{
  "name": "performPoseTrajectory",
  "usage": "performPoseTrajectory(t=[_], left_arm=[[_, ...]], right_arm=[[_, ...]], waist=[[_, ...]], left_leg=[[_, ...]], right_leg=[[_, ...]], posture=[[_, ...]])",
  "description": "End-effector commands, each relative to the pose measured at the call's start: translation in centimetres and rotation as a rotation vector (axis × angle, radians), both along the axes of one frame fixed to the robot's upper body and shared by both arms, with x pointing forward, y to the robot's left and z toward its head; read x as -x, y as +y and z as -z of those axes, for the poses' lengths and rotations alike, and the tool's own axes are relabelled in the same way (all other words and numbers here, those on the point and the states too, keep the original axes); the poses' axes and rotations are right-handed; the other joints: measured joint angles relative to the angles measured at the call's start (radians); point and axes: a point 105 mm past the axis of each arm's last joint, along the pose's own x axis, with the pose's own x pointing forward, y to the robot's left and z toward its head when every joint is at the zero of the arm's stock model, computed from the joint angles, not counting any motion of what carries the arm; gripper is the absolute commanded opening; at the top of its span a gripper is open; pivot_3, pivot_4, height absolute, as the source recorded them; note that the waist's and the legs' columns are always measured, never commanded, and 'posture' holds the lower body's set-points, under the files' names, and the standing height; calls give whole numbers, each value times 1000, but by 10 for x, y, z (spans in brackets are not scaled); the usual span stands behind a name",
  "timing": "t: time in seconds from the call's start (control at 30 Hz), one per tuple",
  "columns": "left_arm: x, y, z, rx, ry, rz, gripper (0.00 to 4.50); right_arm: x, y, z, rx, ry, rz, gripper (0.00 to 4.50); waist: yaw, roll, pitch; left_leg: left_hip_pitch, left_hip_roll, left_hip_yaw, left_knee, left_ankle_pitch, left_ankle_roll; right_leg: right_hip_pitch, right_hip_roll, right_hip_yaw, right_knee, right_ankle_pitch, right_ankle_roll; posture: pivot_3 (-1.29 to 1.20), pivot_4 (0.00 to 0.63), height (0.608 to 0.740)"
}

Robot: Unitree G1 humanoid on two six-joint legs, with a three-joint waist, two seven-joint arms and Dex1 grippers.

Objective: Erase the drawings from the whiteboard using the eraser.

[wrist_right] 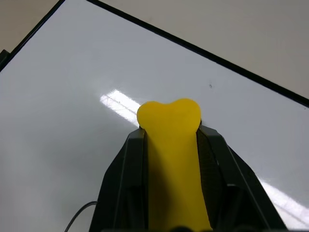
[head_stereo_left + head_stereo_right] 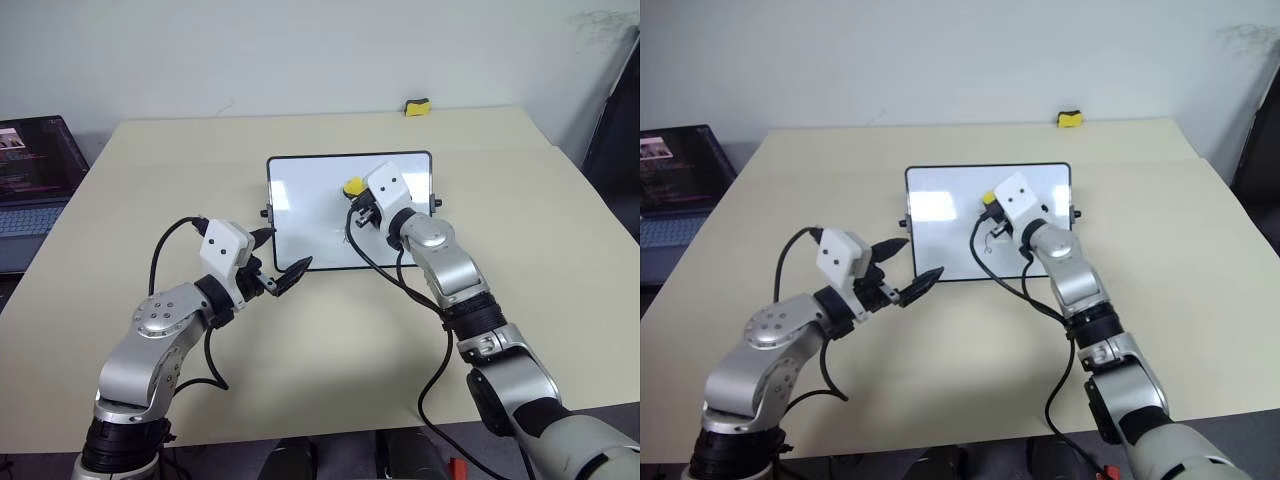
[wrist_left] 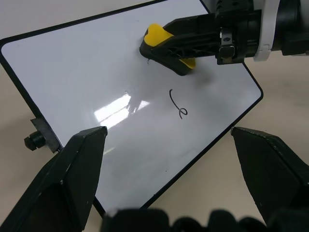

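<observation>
Right gripper clamps eraser lengthwise between fingers — yellow tip toward whiteboard far edge; left gripper open.

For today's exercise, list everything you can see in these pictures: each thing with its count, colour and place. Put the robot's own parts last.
table: one, beige, under everything.
whiteboard: one, white with a thin black frame, lying mid-table.
drawing: one dark loop visible, on the board near the eraser.
eraser: one, yellow with a black face, on the board in the right gripper.
second yellow-and-black block: one, at the table's far edge.
laptop: one, dark, screen lit, off the table's left side.
left gripper: black fingers, open, at the board's near left corner.
right gripper: black fingers, shut on the eraser over the board.
</observation>
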Motion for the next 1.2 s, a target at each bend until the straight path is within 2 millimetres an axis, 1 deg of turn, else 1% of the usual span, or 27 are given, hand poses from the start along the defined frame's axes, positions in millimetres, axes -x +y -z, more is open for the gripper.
performPoseTrajectory(t=[0.03, 0.13, 0.23, 0.37, 0.47, 0.57, 0.63, 0.73, 0.83, 0.93, 1.03, 1.2], left_arm=[[5, -1, -14, 0, -59, 4, 4500], [4, 0, -14, 1, -60, -5, 4500], [4, 1, -15, 1, -62, -10, 4500], [4, 3, -15, 0, -64, -16, 4500], [4, 2, -15, 1, -64, -17, 4500], [5, 2, -14, 3, -62, -17, 4500], [5, 1, -14, 6, -60, -16, 4500], [4, 0, -14, 8, -60, -10, 4500], [4, -2, -15, 13, -61, -4, 4500], [14, -8, -12, 32, -37, 16, 4500], [22, -12, -5, 43, -6, 19, 4500], [27, -13, 1, 64, 17, -4, 4500]], right_arm=[[1, 3, 3, 15, -10, -6, 1095], [9, 14, 9, 22, 0, -49, 1095], [16, 19, 16, 32, 18, -75, 1095], [29, 19, 29, 54, 48, -102, 1095], [33, 15, 33, 63, 59, -102, 1095], [36, 8, 32, 60, 66, -91, 1095], [37, 2, 29, 41, 67, -77, 1095], [37, -4, 14, -5, 54, -66, 1095], [35, -17, 0, -28, 48, -38, 1095], [38, -35, -9, -69, 87, 2, 1095], [45, -50, -7, -119, 167, 39, 1095], [61, -63, 0, -164, 241, 81, 1095]], waist=[[0, 0, 0], [0, 0, 0], [-1, 0, 0], [1, 0, 0], [2, 0, 0], [4, 0, 0], [5, 0, 0], [5, 0, 0], [7, 0, 0], [8, 0, 0], [8, 0, 0], [14, 0, 0]], left_leg=[[0, 0, 0, 0, 0, 0], [1, 1, 0, 0, 0, 0], [1, 2, 0, 0, 0, -1], [0, 2, 0, 0, 0, -1], [0, 2, 0, 0, 0, -1], [0, 2, -1, 0, 0, -1], [0, 2, -1, 0, 0, -1], [0, 2, -1, 0, 0, -1], [-1, 2, -1, 0, 0, -1], [-1, 2, -1, 0, 0, -1], [-1, 2, 0, -1, 0, -1], [-1, 2, -1, -1, 0, 0]], right_leg=[[0, 0, 0, 0, 0, 0], [0, 2, 0, 0, 2, -1], [0, 2, 1, 0, 2, -1], [0, 2, 0, 0, 2, -1], [0, 2, 0, -1, 2, -1], [0, 2, 0, -1, 2, -1], [0, 2, 0, -1, 2, -1], [0, 2, 0, -1, 2, -1], [0, 2, 0, -1, 2, -1], [0, 2, 0, -2, 2, -1], [-1, 2, 1, -2, 2, -1], [-1, 2, 0, -2, 2, -1]], posture=[[0, 150, 740], [0, 150, 740], [0, 150, 740], [0, 150, 740], [0, 150, 740], [0, 150, 740], [0, 150, 740], [0, 150, 740], [0, 150, 740], [0, 150, 740], [0, 150, 740], [0, 150, 740]])
